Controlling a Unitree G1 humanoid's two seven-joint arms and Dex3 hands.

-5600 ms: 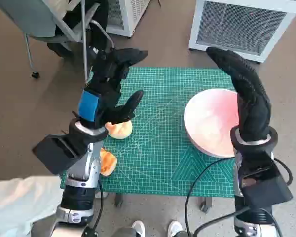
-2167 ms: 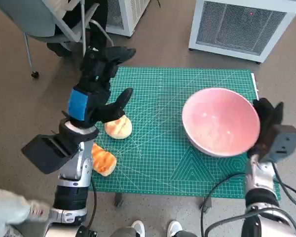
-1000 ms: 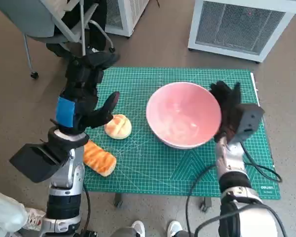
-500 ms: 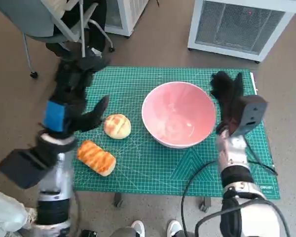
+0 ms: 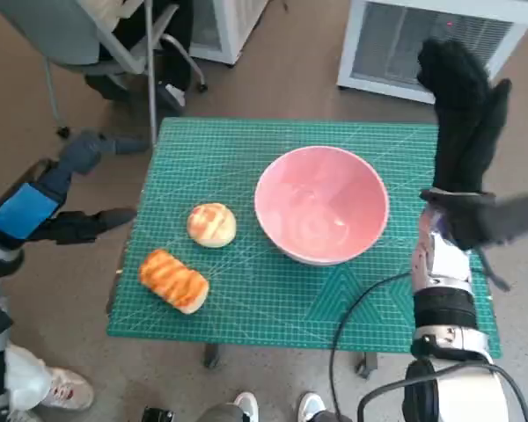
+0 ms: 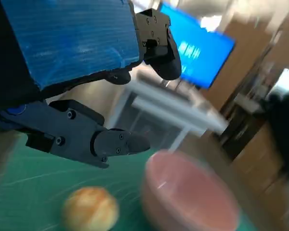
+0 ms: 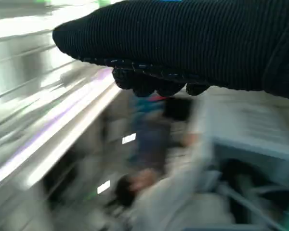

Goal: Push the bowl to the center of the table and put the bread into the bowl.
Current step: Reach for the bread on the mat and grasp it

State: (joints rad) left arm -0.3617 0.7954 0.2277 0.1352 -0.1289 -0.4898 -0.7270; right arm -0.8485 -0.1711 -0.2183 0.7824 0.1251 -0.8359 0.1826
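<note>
Smooth pink bowl (image 5: 322,205) beside round glazed bun (image 5: 211,223) – left hand (image 5: 57,189) splayed empty, right hand (image 5: 462,110) flat, empty

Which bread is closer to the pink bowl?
The round golden bun is closer: it sits just beside the pink bowl. The long orange striped loaf lies farther away, near the front corner of the green mat.

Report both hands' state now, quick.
Left hand: open, fingers apart, holding nothing, off the table's side.
Right hand: open, raised beyond the pink bowl, holding nothing.
</note>
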